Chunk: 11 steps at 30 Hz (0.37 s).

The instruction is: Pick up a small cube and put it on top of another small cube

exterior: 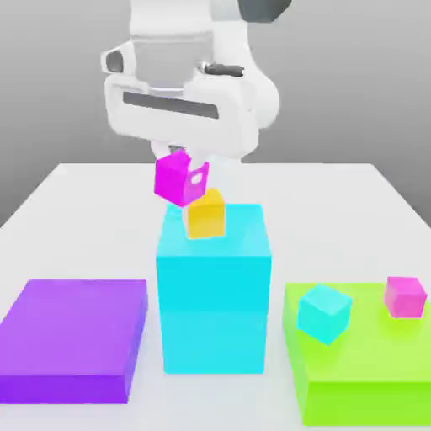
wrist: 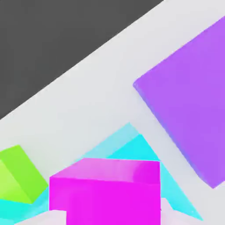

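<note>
In the exterior view the gripper (exterior: pixel 181 164) is mostly hidden by the arm body; you see it pinching the magenta cube (exterior: pixel 175 178), held tilted just above the yellow cube (exterior: pixel 206 215). Yellow cube sits on the tall cyan block (exterior: pixel 215 311), its top corner covered. Purple slab (exterior: pixel 71 337) at the view's left; green block (exterior: pixel 362 379) at right w/ small cyan cube (exterior: pixel 324 313) and pink cube (exterior: pixel 405 296).

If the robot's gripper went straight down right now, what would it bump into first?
Probably the yellow-orange cube. The gripper points down, shut on the magenta cube, which hangs tilted just above it, on top of the tall cyan block. Depth is hard to judge, so it may be slightly off-centre.
</note>
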Available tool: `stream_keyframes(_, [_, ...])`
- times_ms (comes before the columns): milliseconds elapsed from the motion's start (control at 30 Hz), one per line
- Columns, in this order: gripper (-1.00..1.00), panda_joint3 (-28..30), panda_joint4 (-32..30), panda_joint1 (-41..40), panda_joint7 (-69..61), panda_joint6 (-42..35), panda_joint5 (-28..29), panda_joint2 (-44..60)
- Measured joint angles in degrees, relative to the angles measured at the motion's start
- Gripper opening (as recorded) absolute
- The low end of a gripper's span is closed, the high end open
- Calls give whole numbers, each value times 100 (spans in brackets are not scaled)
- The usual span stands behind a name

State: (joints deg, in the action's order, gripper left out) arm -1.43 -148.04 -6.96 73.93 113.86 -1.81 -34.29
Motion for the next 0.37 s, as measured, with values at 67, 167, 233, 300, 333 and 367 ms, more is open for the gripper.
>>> stream_keyframes(67, [-100, -66, -163, 19, 39, -249, -22, -411])
stream_keyframes(167, [-100, -124, -508, 56, 81, -233, -47, -736])
stream_keyframes(233, [-100, -152, -842, 55, 79, 177, -70, -661])
stream_keyframes(300, [100, -167, -1014, 52, 74, 409, -82, -602])
stream_keyframes(333, [100, -167, -1014, 52, 74, 409, -82, -602])
stream_keyframes(367, [100, -167, -1014, 52, 74, 409, -82, -602])
